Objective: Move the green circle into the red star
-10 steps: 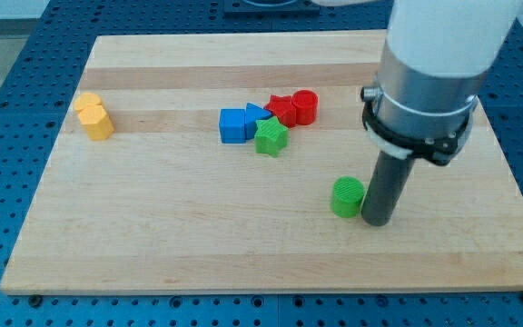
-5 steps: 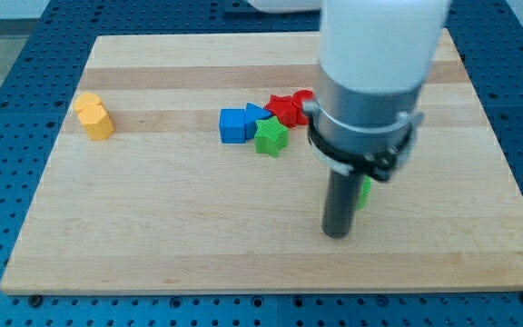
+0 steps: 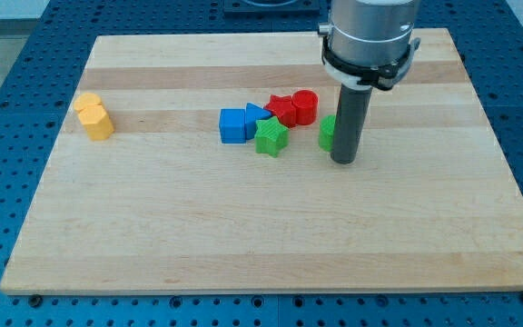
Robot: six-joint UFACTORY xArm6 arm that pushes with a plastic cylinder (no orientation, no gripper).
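Green circle [image 3: 327, 133] sat just right of the cluster, partly hidden behind my tip [image 3: 343, 161] | red star [image 3: 282, 110] near, up-left, beside red cylinder [image 3: 305, 106] | no jaws on this rig, only a rod | tip already touching the circle; a short push up-left remained, judged.

On the desk [image 3: 152, 236], my tip [image 3: 344, 161] stands right of centre, touching the near-right side of the green circle [image 3: 327, 133], which it partly hides. Left of that circle, apart from it, sits a tight cluster: the red cylinder [image 3: 305, 106] farthest right, the red star [image 3: 282, 110] touching its left, the green star [image 3: 271, 137] nearest the camera, then the blue triangle [image 3: 256, 113] and the blue cube [image 3: 233, 125] leftmost. Far left, well apart, two yellow blocks [image 3: 93, 115] touch, one behind the other.
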